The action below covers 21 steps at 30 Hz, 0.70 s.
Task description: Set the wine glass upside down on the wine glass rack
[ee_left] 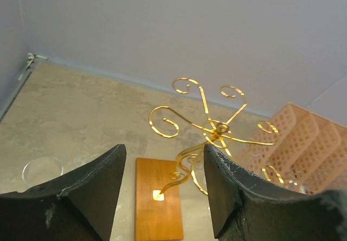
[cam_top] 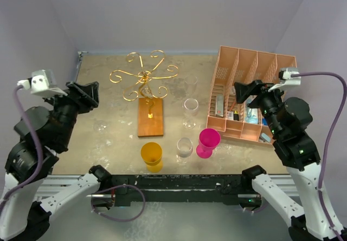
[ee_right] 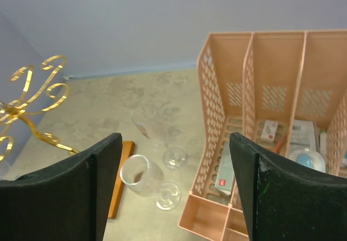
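The gold wire wine glass rack (cam_top: pixel 144 77) stands on its brown wooden base (cam_top: pixel 150 117) at the table's middle back; nothing hangs on it. Three clear wine glasses stand upright right of it: one (cam_top: pixel 190 111) beside the base, a fainter one (cam_top: pixel 191 83) behind it, one (cam_top: pixel 184 147) near the front. My left gripper (cam_top: pixel 88 94) is open and empty, raised left of the rack, which shows between its fingers in the left wrist view (ee_left: pixel 214 128). My right gripper (cam_top: pixel 242 91) is open and empty, raised over the organizer; its view shows two glasses (ee_right: pixel 141 175) (ee_right: pixel 155 126) below.
A salmon-pink slotted organizer (cam_top: pixel 255 70) with small items stands at the right. A yellow cup (cam_top: pixel 152 155) and a magenta cup (cam_top: pixel 208 142) stand near the front. Another clear glass (ee_left: pixel 41 170) sits left of the wooden base.
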Motion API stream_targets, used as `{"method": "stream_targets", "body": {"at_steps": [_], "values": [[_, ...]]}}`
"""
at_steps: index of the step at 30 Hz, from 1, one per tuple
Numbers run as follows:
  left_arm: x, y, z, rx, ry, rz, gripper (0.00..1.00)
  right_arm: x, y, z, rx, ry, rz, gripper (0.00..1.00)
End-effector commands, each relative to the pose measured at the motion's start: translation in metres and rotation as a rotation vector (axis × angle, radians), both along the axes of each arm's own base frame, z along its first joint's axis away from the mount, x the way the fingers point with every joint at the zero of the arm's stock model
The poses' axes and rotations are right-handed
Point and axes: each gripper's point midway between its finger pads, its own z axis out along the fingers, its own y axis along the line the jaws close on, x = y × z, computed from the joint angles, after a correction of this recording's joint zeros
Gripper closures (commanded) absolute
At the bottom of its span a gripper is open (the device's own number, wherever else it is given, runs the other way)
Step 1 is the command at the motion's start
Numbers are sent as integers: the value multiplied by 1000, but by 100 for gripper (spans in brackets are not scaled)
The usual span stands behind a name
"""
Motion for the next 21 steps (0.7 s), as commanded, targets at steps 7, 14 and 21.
{"method": "stream_targets", "body": {"at_steps": [7,14,21], "values": [[32,2,-57,4,126,97,39,12,-11,-36,15,41,-16,5],[32,-5,-76,-16,161,45,38,12,-11,-63,-3,124,9,8],[19,-26,-77,-68,153,-93,35,11,0,-83,-66,219,105,22]]}}
